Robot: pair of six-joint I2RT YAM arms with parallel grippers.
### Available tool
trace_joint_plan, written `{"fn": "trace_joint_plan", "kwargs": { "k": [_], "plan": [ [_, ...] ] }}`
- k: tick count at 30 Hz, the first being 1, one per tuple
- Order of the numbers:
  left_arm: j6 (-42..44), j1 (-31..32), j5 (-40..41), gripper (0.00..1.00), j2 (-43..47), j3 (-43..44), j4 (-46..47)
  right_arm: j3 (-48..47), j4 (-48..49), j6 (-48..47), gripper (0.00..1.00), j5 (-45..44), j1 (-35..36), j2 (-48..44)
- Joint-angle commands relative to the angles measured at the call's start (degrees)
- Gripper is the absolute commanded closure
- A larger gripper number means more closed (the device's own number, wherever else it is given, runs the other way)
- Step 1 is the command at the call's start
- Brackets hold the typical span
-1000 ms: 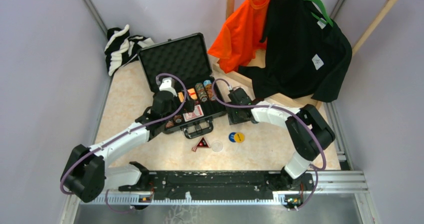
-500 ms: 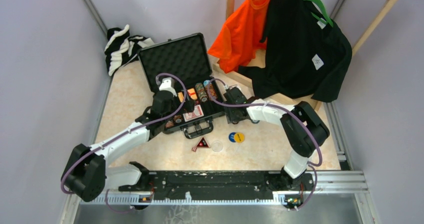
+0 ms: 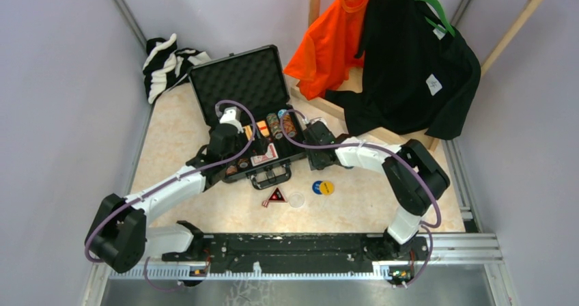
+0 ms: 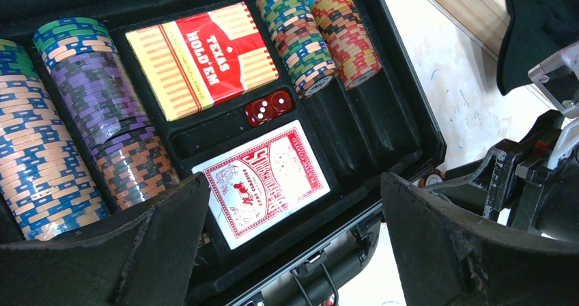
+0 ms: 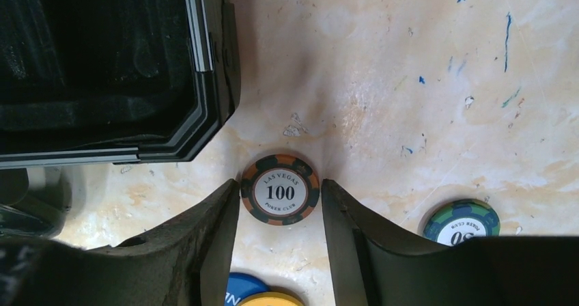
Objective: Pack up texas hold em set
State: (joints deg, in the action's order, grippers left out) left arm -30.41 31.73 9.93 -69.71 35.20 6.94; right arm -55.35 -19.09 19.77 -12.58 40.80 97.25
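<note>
Only my right wrist view shows this: my right gripper [image 5: 280,187] straddles a 100 chip [image 5: 280,198] lying flat on the table [image 5: 410,80] beside the case [image 5: 205,60] corner. My left gripper [image 4: 293,183] hangs wide open over the cased deck [image 4: 263,183].

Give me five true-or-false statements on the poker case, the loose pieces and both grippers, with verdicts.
1. The briefcase is shut. False: its lid stands open.
2. The right gripper straddles a 100 chip lying on the table. True.
3. The left gripper holds the red card deck. False: it hangs open and empty over the briefcase; the deck lies in its slot.
4. Two red dice lie in the briefcase. True.
5. The blue and yellow discs are packed. False: they lie on the table in front of the briefcase.
</note>
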Motion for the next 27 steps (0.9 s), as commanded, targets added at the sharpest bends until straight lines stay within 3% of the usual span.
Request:
{"fn": "trace_joint_plan", "kwargs": {
  "k": [1,12,27],
  "plan": [
    [-0.65,-0.40,-1.51,0.00,-0.01,0.49,0.46,2.43,-1.37,0.92,0.53,-0.27,0.57,-0.85],
    [-0.92,-0.70,-2.92,0.00,-0.32,0.38,0.81,3.61,-1.04,1.06,0.64,0.04,0.59,-2.01],
    [-1.07,-0.96,-8.32,0.00,-3.68,2.90,-0.40,1.28,-2.66,-0.25,0.64,-0.85,0.60,-7.34]
  ]
}}
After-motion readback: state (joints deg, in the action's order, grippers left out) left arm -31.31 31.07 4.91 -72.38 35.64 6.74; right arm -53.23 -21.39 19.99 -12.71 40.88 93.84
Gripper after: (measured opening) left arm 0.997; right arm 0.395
